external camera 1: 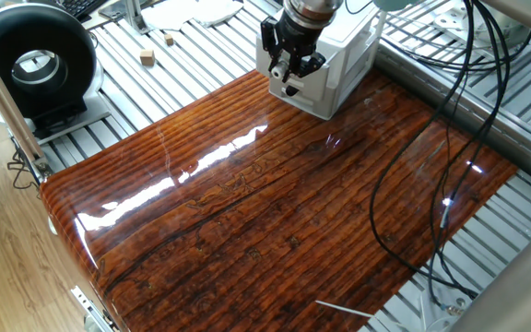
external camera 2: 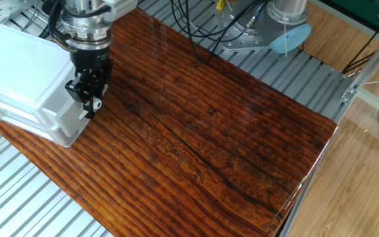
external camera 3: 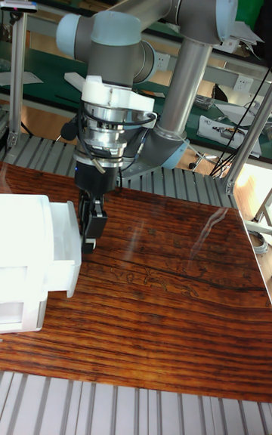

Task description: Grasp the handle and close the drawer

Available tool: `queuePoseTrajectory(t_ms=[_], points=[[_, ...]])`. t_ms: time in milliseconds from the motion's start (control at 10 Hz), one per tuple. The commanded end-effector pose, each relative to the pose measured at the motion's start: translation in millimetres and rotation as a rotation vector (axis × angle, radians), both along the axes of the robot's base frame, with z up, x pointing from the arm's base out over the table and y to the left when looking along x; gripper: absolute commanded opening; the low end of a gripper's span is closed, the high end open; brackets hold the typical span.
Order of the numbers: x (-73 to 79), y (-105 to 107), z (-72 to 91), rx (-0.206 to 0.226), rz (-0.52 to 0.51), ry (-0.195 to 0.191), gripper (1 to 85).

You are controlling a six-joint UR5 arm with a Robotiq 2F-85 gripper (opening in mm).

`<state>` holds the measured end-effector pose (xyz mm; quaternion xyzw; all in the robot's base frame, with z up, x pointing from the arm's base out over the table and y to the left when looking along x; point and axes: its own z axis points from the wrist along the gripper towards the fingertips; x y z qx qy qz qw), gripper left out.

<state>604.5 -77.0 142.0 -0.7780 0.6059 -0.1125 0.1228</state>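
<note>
A small white cabinet (external camera 2: 18, 72) stands at the far end of the glossy wooden board (external camera 1: 275, 212). My gripper (external camera 2: 92, 102) points down at the cabinet's front, its black fingers shut on the small white handle (external camera 2: 97, 104). In one fixed view the handle (external camera 1: 289, 88) shows just below the gripper (external camera 1: 290, 74), against the white drawer front. The tall fixed view shows the drawer (external camera 3: 66, 242) sticking out a little from the cabinet body, with the gripper (external camera 3: 89, 235) pressed close to its face. The fingers hide most of the handle.
A black round device (external camera 1: 35, 65) and a small wooden block (external camera 1: 147, 57) sit on the metal slats at the far left. Black cables (external camera 1: 431, 184) hang over the board's right side. The arm's base (external camera 2: 288, 20) stands beyond the board.
</note>
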Motion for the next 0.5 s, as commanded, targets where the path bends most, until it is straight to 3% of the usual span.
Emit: queuePoseTrajectory(t_ms=[0,200,400], points=[[-0.4,-2.7,0.7,0.008,-0.008,-0.011,35.7],[-9.9,1.4,-2.2,0.036,-0.044,0.03,35.3],[-13.7,1.9,-3.3,0.047,-0.072,0.047,33.0]])
